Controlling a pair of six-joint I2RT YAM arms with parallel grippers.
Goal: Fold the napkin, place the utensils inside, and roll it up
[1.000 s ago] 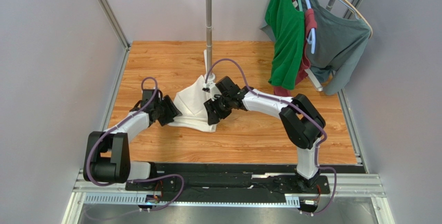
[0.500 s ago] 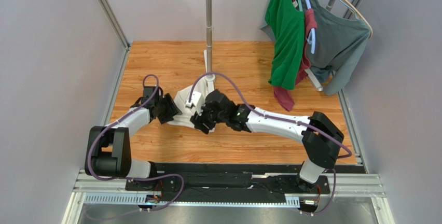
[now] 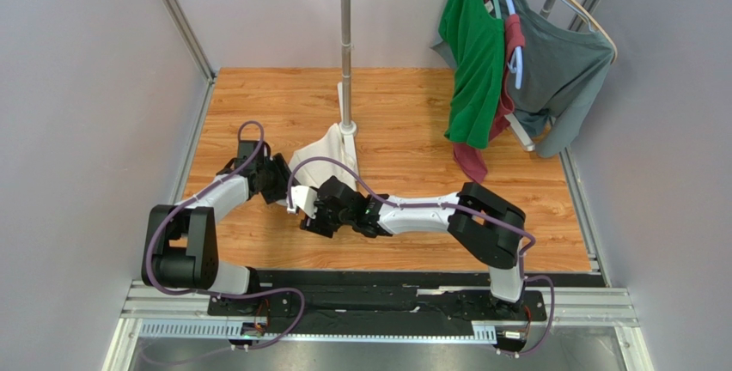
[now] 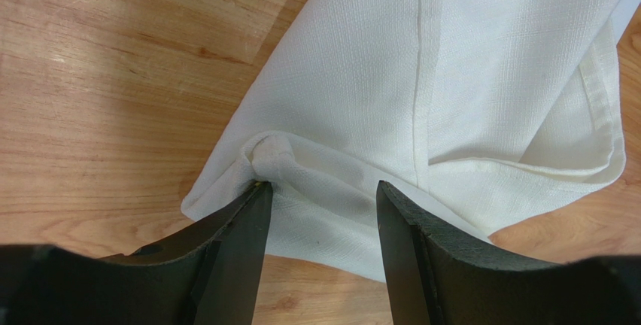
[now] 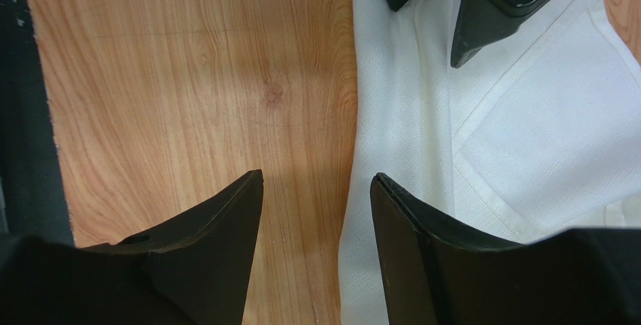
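Right hand (image 5: 316,178) and left hand (image 4: 320,186) both spread open at the folded plain white cloth napkin (image 3: 331,143) on the wood-grain table (image 3: 412,113).
Right hand, nearest: fingers wide apart, holding nothing. Its wrist view shows one finger over bare wood and the other over the napkin's near edge. Left hand: fingers apart, with a puckered cloth corner between them touching one tip, not clamped; the top view hides this under the arms. Only the top view shows the white pole stand (image 3: 346,45) at the napkin's far tip, then the hanging green shirt (image 3: 471,62) and grey shirt (image 3: 567,70).
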